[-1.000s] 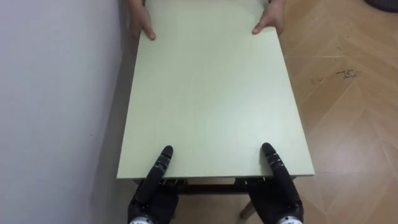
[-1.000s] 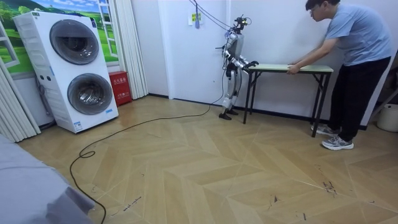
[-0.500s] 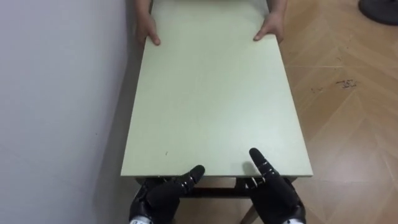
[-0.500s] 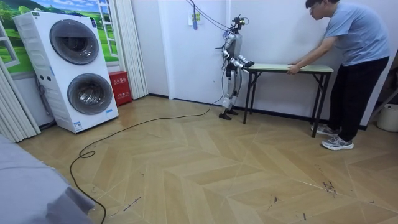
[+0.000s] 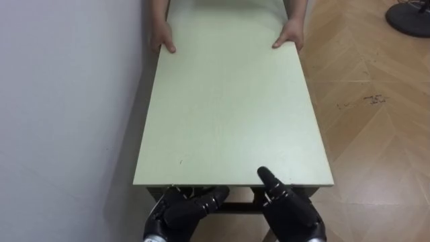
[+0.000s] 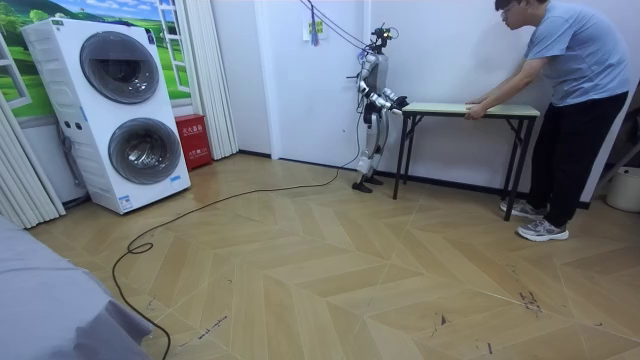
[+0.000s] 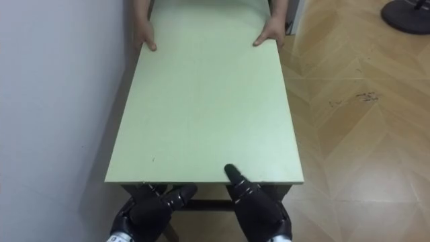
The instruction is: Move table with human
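A table (image 5: 228, 114) with a pale green top and black legs stands lengthwise before me, its left side along the wall. At its far end a person (image 6: 570, 80) bends over it, with one hand (image 5: 162, 37) on each long side, about halfway along. My left hand (image 5: 185, 210) hangs open just below the near edge, fingers stretched to the right. My right hand (image 5: 290, 212) is open too, back up, its thumb reaching over the near edge. Neither hand grips the top. In the room view I stand upright at the table's (image 6: 470, 108) end by the wall.
A white wall (image 5: 67, 101) runs close along the table's left. Wooden floor (image 5: 376, 134) lies open to the right, with a dark round stand base (image 5: 410, 13) far off. Stacked washing machines (image 6: 125, 110), a red box (image 6: 192, 140) and a white bucket (image 6: 628, 188) stand along the walls.
My left thumb has drawn back below the near edge, while my right thumb still reaches over it. The person's hands stay on the long sides, about halfway along.
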Controlling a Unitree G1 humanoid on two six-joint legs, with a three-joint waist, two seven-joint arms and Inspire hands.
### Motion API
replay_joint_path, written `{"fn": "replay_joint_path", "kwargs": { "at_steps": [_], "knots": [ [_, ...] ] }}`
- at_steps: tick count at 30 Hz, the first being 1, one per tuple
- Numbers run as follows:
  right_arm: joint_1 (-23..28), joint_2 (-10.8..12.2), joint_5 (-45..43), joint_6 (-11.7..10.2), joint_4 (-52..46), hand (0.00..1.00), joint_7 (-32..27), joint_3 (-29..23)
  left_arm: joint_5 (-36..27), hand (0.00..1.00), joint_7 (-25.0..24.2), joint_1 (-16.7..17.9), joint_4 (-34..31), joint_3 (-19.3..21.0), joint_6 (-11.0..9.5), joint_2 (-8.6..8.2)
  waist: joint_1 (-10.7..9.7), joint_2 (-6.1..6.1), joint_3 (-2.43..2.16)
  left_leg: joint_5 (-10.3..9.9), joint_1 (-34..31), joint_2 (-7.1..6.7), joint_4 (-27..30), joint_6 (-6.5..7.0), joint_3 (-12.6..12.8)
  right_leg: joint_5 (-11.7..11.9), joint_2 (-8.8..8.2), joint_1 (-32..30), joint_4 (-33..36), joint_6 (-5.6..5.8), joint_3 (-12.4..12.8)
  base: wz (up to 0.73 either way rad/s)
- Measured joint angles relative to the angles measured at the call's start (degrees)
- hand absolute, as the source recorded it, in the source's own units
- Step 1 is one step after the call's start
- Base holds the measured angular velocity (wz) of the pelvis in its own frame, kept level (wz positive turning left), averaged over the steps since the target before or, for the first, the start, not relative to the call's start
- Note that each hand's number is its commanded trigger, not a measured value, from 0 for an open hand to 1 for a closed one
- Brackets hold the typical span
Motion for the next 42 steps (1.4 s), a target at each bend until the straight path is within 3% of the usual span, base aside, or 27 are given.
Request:
{"fn": "replay_joint_path", "kwargs": {
  "at_steps": [4, 7, 15, 21, 30, 36, 42],
  "knots": [
    [-1.8, -0.5, -10.3, 1.3, 3.2, 0.0, 4.2, 1.0, 4.3, 0.0, -1.9, -0.2, 0.5, -0.1, 0.1, 0.57, 0.0, -0.97, -0.3, 0.0, -0.1, 0.03, 0.0, 0.0, -0.1, 0.0, -0.01, 0.0, 0.0, 0.01, -0.1, 0.02],
    [-3.5, -0.5, -15.5, 2.3, 6.2, 0.0, 7.5, 0.9, 5.5, 0.0, -3.5, -1.3, 4.3, -0.1, 0.1, 1.54, 0.0, -1.36, -0.52, 0.0, 0.2, -0.06, 0.0, 0.01, -0.1, 0.0, -0.02, 0.4, -0.2, 0.04, -0.2, 0.02],
    [-4.7, -1.2, -22.4, 3.7, 14.9, 0.0, 10.5, 0.6, 5.9, 0.0, -3.8, -1.9, 10.8, 0.7, 0.7, 2.91, 0.1, -1.26, -0.34, 0.0, 1.1, -0.07, -0.3, 0.04, -0.2, 0.3, -0.02, 1.8, -1.1, 0.23, -0.2, 0.02],
    [-5.9, -2.7, -29.4, 4.6, 21.2, 0.0, 7.8, 0.6, 6.9, 0.0, -3.8, -2.5, 18.1, 0.8, 1.0, 4.35, 0.2, -1.03, -0.25, 0.0, 1.0, -0.05, -0.6, 0.04, -0.3, 0.3, -0.02, 1.5, -1.1, 0.23, -0.3, 0.0],
    [-6.9, -2.2, -34.8, 4.2, 32.7, 0.0, 2.7, -2.1, 12.6, 0.0, -3.8, -2.9, 28.4, 1.2, 1.1, 4.12, 0.1, -1.52, -0.23, 0.0, 1.8, -0.17, -1.0, 0.03, -0.5, 0.3, -0.02, 2.5, -2.1, 0.24, -1.0, 0.0],
    [-8.3, -2.0, -36.7, 3.0, 42.2, 0.0, -2.1, -3.6, 14.4, 0.0, -2.8, -5.4, 37.9, 3.6, -1.4, 2.39, 0.3, -1.51, -0.39, 0.0, 1.8, -0.11, -1.1, 0.02, -0.2, 0.3, 0.02, 2.4, -2.0, 0.22, -0.7, -0.01],
    [-8.6, 0.9, -36.6, 2.4, 49.9, 0.0, -6.0, -7.7, 17.8, 0.0, -0.8, -6.1, 47.0, 5.6, -1.6, 0.77, 0.2, -1.49, -0.59, 0.0, 3.2, -0.02, -2.2, 0.02, 0.2, 0.3, 0.04, 3.1, -2.2, 0.21, 0.0, -0.08]
  ]
}}
